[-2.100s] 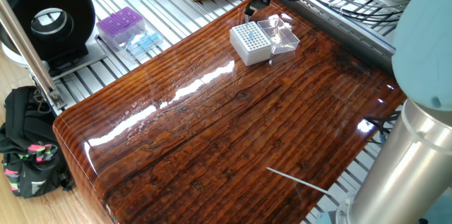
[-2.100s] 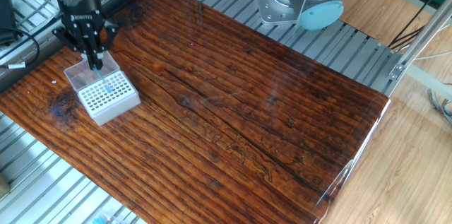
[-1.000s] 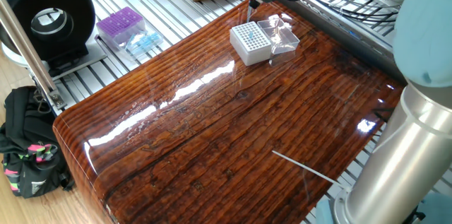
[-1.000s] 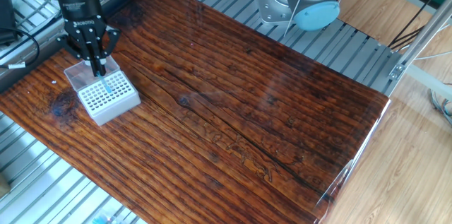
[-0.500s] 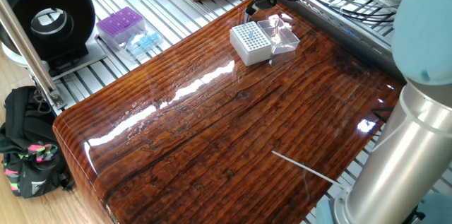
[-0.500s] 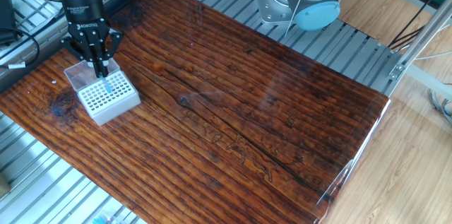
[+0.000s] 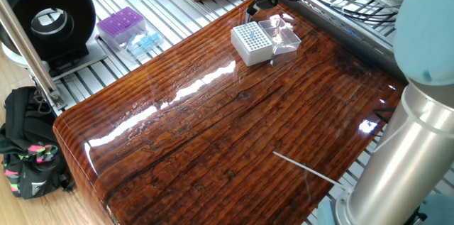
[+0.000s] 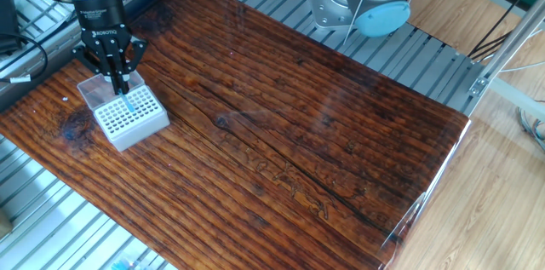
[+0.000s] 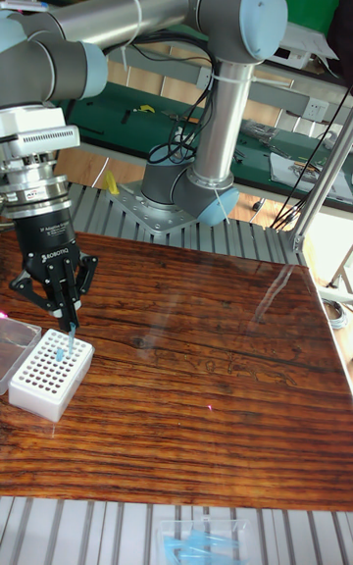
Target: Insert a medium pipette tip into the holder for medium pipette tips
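The tall fixed view showed the gripper [image 9: 70, 327] pointing down at a slant over the holder for medium pipette tips [image 9: 49, 374], which stood near the far-left corner of the counter [image 9: 196, 408] with its clear lid [image 9: 17, 341] folded open flat beside it. The jaws were clenched on the medium pipette tip [image 9: 72, 338], a slender bluish-translucent cone hanging vertically from between the fingertips. Its lower end sat just above the grid of holes, or possibly just inside one; the pictures did not resolve which.

The other fixed view confirmed the layout: gripper [image 8: 123, 89] above the rear portion of the holder [image 8: 129, 117], tip [image 8: 127, 101] upright and directed at the hole grid. In one fixed view the gripper [image 7: 259, 3] was largely cropped at the top edge, and the tip was too small to identify there; the holder [image 7: 252, 42] was visible in full. A purple grid-topped box [image 7: 120, 26] lay off the counter, well apart from the work area.

Step in hand, as judged: final alignment and descent for insertion. The tip had been carried to the holder but did not appear seated.

Next move, as judged:
- Keep the tip vertical and centred on a single hole.
- Lower slowly until the tip's wider upper part rests in the hole.
- Release the jaws only after seating.
- Retract straight upward so the tip is not dragged out.
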Robot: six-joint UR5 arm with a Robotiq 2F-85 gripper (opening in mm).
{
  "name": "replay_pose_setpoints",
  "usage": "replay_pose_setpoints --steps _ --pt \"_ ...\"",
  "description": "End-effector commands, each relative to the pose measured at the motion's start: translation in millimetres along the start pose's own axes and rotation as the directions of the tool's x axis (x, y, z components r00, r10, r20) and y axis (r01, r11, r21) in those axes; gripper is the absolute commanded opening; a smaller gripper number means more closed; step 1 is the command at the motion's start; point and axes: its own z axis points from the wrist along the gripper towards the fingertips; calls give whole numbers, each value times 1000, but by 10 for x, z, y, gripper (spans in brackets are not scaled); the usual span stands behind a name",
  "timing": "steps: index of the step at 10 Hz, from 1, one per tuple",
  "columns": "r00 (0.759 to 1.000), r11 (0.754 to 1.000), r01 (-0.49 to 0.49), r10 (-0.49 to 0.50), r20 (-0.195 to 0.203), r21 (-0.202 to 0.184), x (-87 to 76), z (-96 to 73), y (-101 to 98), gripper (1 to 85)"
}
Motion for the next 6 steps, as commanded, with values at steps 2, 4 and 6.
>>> replay_pose_setpoints --steps 2,4,6 --pt "1000 1000 -23 23 1 -1 -29 3 28 10" --pt "1000 1000 -9 9 3 25 -87 -36 -76 10" --pt "1000 998 0 1 -5 62 -123 -72 -237 10"
